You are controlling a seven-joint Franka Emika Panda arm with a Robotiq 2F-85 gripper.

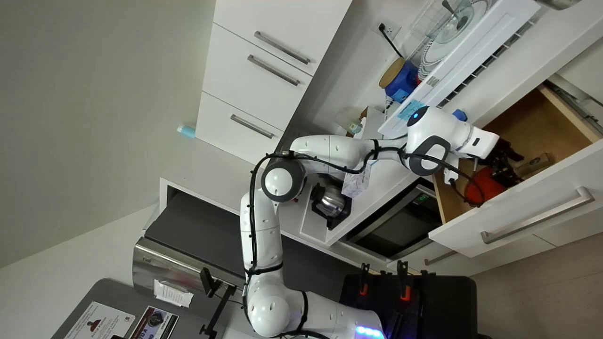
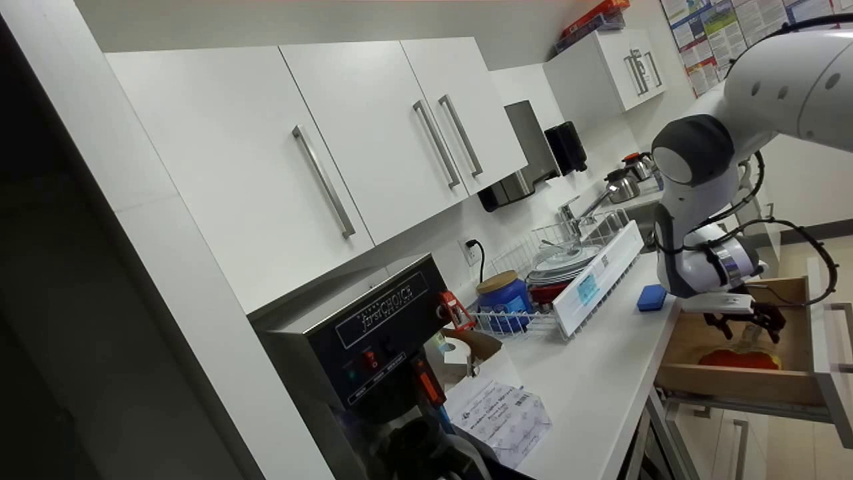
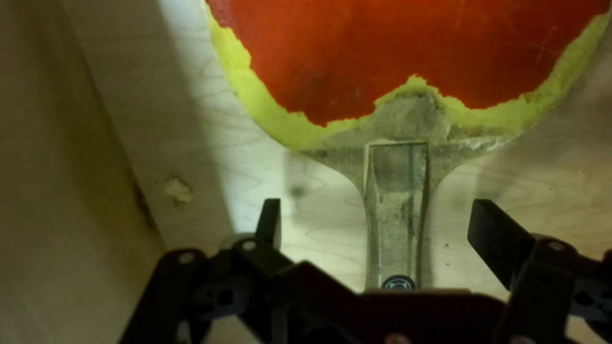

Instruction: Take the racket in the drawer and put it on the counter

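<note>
Your Robotiq gripper [image 3: 375, 223], jaws apart, hangs over the handle [image 3: 398, 215] of the table-tennis paddle [image 3: 406, 98] in the wooden drawer [image 2: 740, 385].

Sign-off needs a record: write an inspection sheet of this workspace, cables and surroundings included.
Surface: long white counter bears a blue rectangular block near its edge.
Job's things: red-faced racket with a wooden handle lies in the open tan-wood drawer.
Clutter: round blue jar, white printed packet, pale crumb on the drawer floor.
Gripper: black, two-fingered, open; one finger either side of the wooden handle, neither touching.
Cables: black cable loops off the white robot arm.
Surroundings: white flat-fronted cabinets above the counter.
</note>
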